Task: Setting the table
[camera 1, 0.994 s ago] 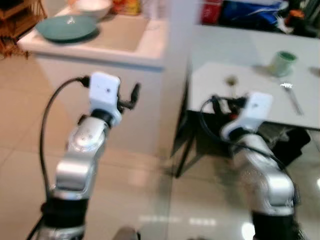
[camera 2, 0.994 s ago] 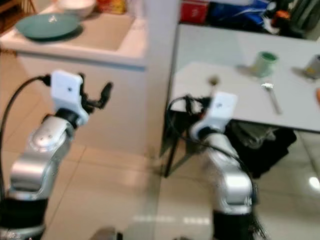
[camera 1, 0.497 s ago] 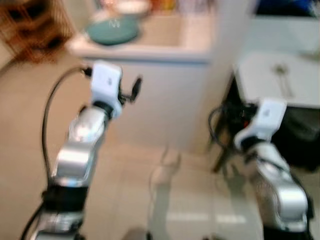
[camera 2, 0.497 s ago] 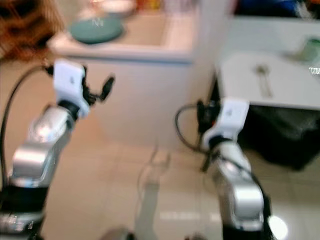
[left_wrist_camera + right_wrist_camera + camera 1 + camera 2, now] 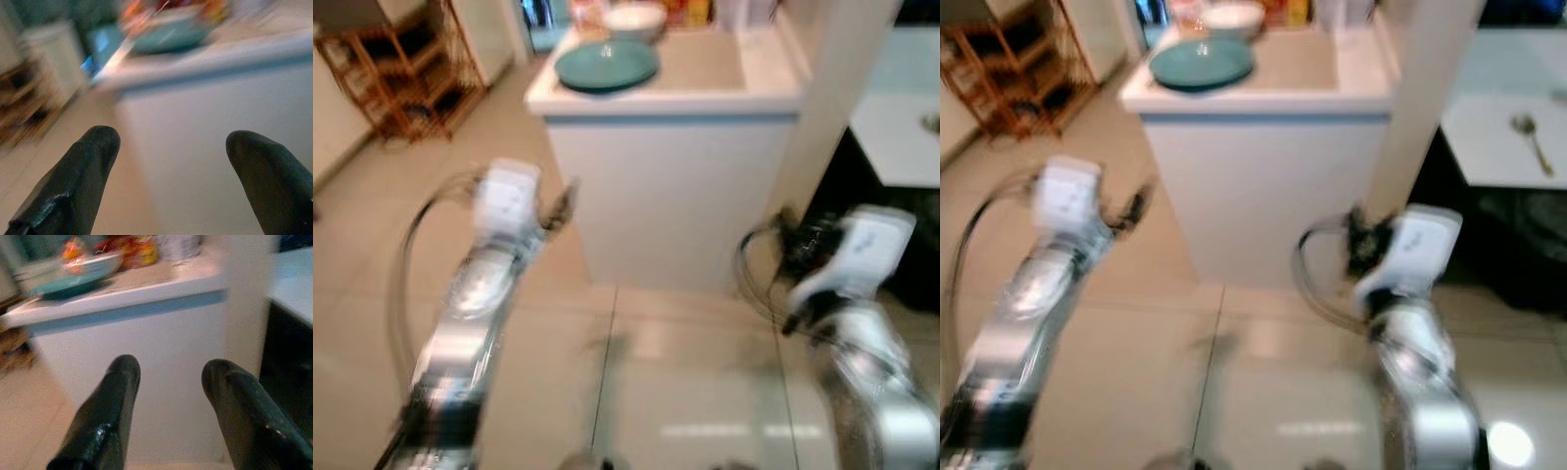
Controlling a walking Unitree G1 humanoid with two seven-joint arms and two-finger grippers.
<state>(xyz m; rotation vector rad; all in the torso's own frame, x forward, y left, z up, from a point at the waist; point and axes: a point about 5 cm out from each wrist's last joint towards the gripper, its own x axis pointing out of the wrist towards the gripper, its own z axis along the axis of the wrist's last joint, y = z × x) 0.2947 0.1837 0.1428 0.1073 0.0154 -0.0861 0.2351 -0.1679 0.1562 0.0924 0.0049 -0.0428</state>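
Robot faces a white counter (image 5: 1263,147), both arms raised, nothing held. Left gripper (image 5: 168,161) has fingers wide apart; right gripper (image 5: 168,396) narrower, empty. A teal plate (image 5: 1201,63) and white bowl (image 5: 1232,17) wait on top, probably for carrying to the table (image 5: 1503,137), where a spoon (image 5: 1531,137) lies.

**Colours around the counter**

The counter (image 5: 1263,166) is white with a pale beige top. At its eleven o'clock corner lies a teal plate (image 5: 1202,64), with a white bowl (image 5: 1232,17) beyond. The floor (image 5: 1263,392) is glossy beige tile. A brown wooden rack (image 5: 396,73) stands at ten o'clock. The table (image 5: 1513,127) looks white, perhaps pale grey, through blur.
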